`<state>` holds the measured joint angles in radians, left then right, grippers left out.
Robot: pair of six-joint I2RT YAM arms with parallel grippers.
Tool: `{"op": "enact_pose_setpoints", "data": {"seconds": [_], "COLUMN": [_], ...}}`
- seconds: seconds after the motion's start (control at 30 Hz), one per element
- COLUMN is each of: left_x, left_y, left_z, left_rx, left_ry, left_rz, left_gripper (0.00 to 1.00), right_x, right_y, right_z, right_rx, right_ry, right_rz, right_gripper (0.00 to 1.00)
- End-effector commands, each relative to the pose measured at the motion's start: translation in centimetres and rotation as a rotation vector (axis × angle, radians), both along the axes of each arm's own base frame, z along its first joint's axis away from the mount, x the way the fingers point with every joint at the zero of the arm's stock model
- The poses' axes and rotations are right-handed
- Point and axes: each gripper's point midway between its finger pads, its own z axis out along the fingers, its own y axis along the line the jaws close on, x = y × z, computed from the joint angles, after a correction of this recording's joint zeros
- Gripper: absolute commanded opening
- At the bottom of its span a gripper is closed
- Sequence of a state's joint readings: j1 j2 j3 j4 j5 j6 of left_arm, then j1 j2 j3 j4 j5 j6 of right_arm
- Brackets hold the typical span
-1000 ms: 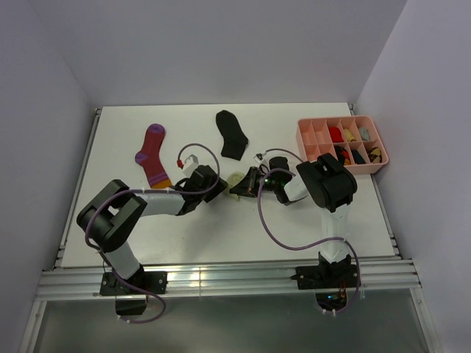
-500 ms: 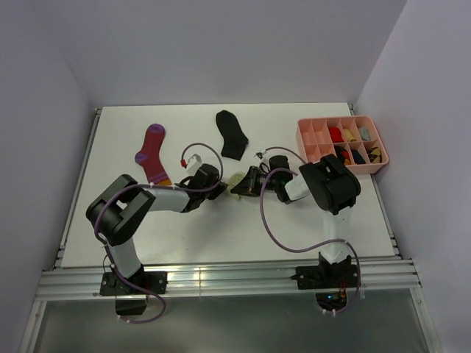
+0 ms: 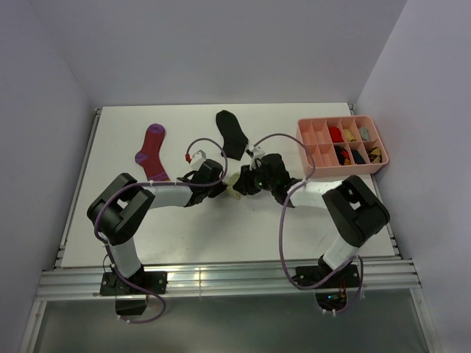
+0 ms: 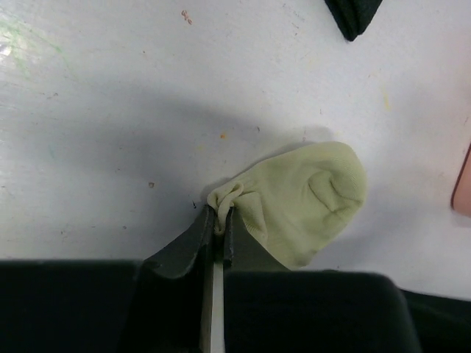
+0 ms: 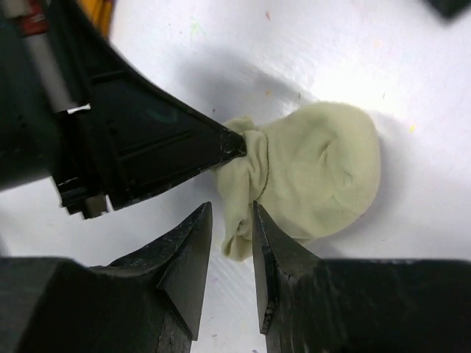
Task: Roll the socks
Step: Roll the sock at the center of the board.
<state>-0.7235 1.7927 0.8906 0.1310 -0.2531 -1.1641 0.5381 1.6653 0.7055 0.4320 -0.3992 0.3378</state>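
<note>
On the counter [image 4: 110,110], left pincer [image 4: 218,224] clamps the cream sock [image 4: 302,195] (its bunched edge); right pincer [image 5: 231,217], slightly parted, straddles a fold

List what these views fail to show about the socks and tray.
- Left wrist: the edge of the cream sock pinched by the left gripper is hidden between its fingers. The black sock is cut by the top edge.
- Right wrist: whether the right gripper touches the sock's flap is unclear.
- Top: both grippers cover most of the cream sock. Contents of the pink tray are too small.
</note>
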Motion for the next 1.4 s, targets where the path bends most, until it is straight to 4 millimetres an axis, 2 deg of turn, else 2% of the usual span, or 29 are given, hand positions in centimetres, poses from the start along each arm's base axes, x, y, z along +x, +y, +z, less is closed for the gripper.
{"op": "enact_pose_setpoints", "data": {"seconds": [0.0,0.07,0.13,0.3,0.7,0.97,1.17,1.23,1.3,1.37], "left_x": [-0.5,-0.5,-0.5,-0.7,-0.8,-0.9,-1.1,-1.2,-1.3,-1.4], "left_y": [1.2,1.2,1.2,0.9,0.4,0.1,-0.2,-0.2,-0.3,-0.4], "left_z": [-0.1,0.1,0.2,0.2,0.0,0.3,0.2,0.3,0.4,0.6], "left_rx": [0.106,0.106,0.108,0.101,0.088,0.076,0.059,0.051,0.043,0.037], "left_ry": [0.018,0.015,0.018,0.023,0.037,0.038,0.045,0.043,0.044,0.043], "left_rz": [-0.025,-0.027,-0.036,-0.047,-0.069,-0.079,-0.090,-0.093,-0.095,-0.097], "left_gripper": [0.00,0.00,0.00,0.00,0.00,0.00,0.00,0.00,0.00,0.00], "right_x": [0.7,-0.2,-1.0,-1.5,-1.2,-1.0,-0.8,-1.0,-0.7,-0.7], "right_y": [-1.7,-0.2,0.7,1.8,2.9,3.6,3.8,3.8,3.4,3.2], "right_z": [0.1,0.7,0.4,-0.4,-0.5,-1.7,-3.5,-4.7,-5.2,-5.8], "right_rx": [-0.233,-0.235,-0.239,-0.270,-0.327,-0.360,-0.429,-0.450,-0.479,-0.504], "right_ry": [-0.225,-0.287,-0.313,-0.356,-0.443,-0.443,-0.414,-0.383,-0.365,-0.340], "right_rz": [0.012,0.057,0.100,0.155,0.162,0.185,0.187,0.198,0.176,0.174], "right_gripper": [0.36,0.36,0.36,0.37,0.38,0.39,0.38,0.36,0.29,0.18]}}
